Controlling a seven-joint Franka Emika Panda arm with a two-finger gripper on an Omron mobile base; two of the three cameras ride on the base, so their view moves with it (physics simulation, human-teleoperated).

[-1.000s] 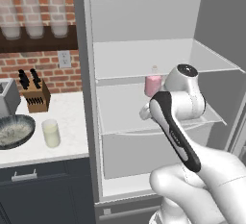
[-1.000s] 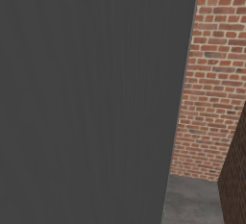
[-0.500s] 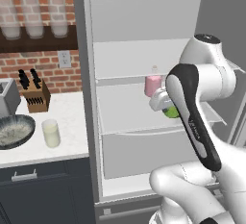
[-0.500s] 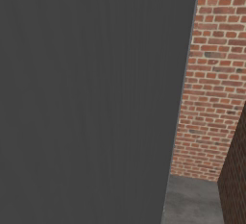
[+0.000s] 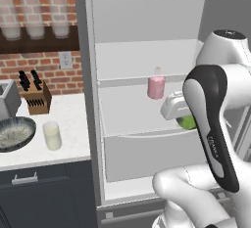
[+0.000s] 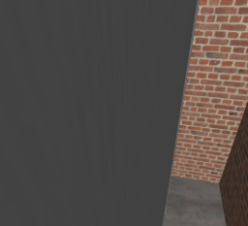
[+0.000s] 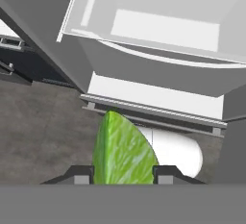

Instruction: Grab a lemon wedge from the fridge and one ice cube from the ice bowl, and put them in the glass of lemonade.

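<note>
The fridge (image 5: 147,26) stands open, showing white shelves. My gripper (image 5: 182,120) hangs in front of its middle shelf, shut on the small green lemon wedge (image 5: 187,122). In the hand view the lemon wedge (image 7: 122,151) sits between the two finger tips (image 7: 81,175), with the fridge's lower drawer (image 7: 158,69) and the floor beyond it. On the white counter to the left stand the glass of lemonade (image 5: 51,135) and the dark ice bowl (image 5: 14,134) with whitish ice. The gripper (image 7: 122,176) is well to the right of both.
A pink bottle (image 5: 156,86) stands on the middle fridge shelf, left of the gripper. A knife block (image 5: 35,96) and a toaster (image 5: 7,100) sit at the counter's back. Frosted glasses (image 5: 34,16) line a wall shelf. The dark fridge door (image 6: 92,104) blocks the right side.
The hand has drawn right and away from the pink bottle with the green wedge between its fingers. The arm's elbow has risen and swung right.
</note>
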